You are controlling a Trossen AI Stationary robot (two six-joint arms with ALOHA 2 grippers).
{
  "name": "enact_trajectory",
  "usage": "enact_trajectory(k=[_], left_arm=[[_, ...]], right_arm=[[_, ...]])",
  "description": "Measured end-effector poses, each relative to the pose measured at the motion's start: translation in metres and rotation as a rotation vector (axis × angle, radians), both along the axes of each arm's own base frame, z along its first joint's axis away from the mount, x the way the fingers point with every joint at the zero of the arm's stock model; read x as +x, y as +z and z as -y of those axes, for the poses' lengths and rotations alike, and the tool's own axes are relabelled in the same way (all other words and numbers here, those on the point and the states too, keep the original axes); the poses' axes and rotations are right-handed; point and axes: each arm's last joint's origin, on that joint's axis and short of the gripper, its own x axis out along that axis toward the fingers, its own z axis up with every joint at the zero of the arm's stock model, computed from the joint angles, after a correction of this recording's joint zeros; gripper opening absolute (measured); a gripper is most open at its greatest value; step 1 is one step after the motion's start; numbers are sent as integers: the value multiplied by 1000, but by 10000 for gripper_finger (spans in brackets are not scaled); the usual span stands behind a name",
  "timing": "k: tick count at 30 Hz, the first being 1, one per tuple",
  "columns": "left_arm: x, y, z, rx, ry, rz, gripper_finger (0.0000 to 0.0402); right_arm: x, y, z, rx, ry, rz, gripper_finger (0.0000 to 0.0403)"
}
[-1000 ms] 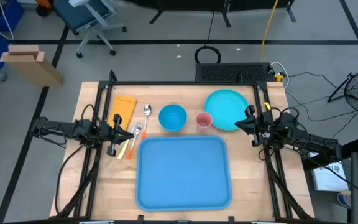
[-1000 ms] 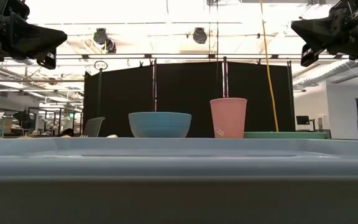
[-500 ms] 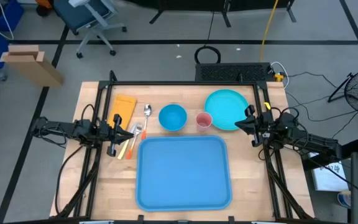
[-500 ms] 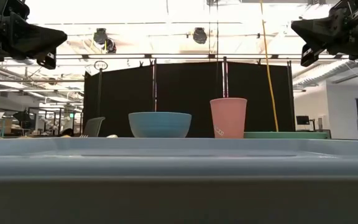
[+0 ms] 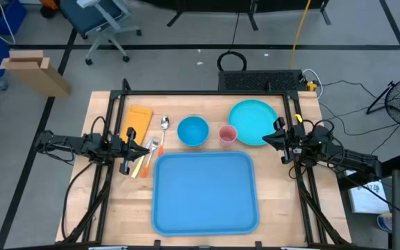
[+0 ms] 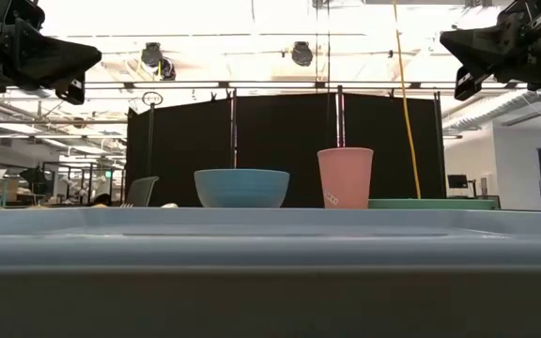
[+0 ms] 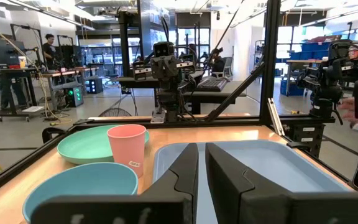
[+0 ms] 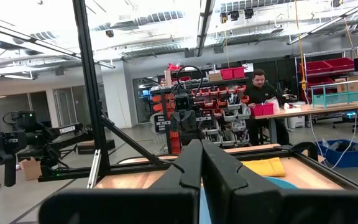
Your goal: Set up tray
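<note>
The big blue tray [image 5: 203, 191] lies flat on the wooden table's near middle, with nothing on it; its rim [image 6: 270, 235] fills the low view. Behind it stand a blue bowl [image 5: 193, 130], a pink cup [image 5: 228, 133] and a turquoise plate [image 5: 253, 121]. My left gripper [image 5: 146, 147] hovers shut and level above the table's left side, well above the cutlery, pointing at the tray [image 7: 278, 165]. My right gripper [image 5: 268, 139] hovers shut at the right, beside the plate. In the wrist views neither the left gripper [image 7: 202, 149] nor the right gripper [image 8: 202, 144] has anything between its fingers.
A spoon [image 5: 164, 125], an orange napkin [image 5: 139, 118] and orange-handled cutlery [image 5: 144, 163] lie at the tray's far left. A dark frame [image 5: 207, 92] rings the table. People work at benches in the room beyond the table.
</note>
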Motion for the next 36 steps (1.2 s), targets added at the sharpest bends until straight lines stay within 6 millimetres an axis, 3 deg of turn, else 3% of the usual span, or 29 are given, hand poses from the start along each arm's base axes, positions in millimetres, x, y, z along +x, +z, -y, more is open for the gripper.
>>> enact_trajectory(k=[33,36], left_arm=[[0,0,0,0,0,0,35],[0,0,0,0,0,0,35]], right_arm=[[0,1,0,-19,-5,8,0],[-1,3,2,7,-72,32,0]])
